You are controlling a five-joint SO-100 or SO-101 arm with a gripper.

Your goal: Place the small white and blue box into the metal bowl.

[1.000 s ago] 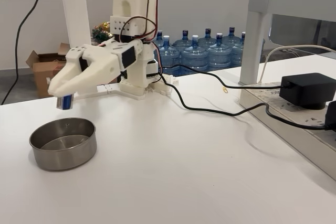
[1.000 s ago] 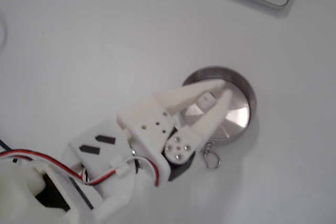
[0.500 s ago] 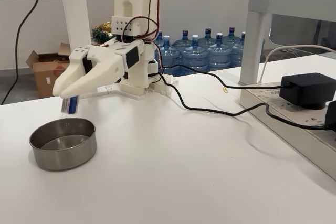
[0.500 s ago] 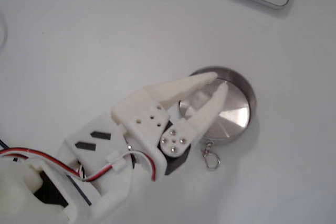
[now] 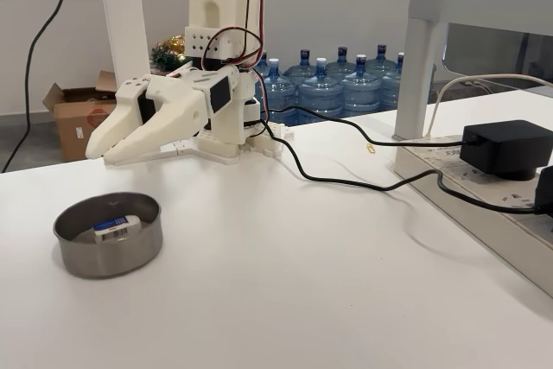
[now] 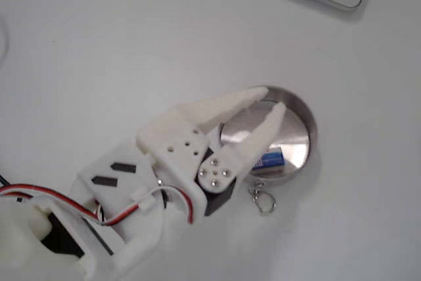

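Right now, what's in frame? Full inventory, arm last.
box: 1, white and blue, lying flat inside the bowl
bowl: 1, grey steel, on the table's near left in a fixed view
key ring: 1, metal, beside the bowl
table: 1, white
power adapter: 1, black, right side, cable trailing to the arm base
water jugs: several, blue, on the floor behind
cardboard box: 1, brown, back left
gripper: 1, white, open, above the bowl

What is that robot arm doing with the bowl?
The arm is putting a little box into the metal bowl. The box lies inside the bowl now, on its bottom. The gripper hangs open above the bowl's rim, holding nothing. In the view from above, a small key ring lies on the table beside the bowl.
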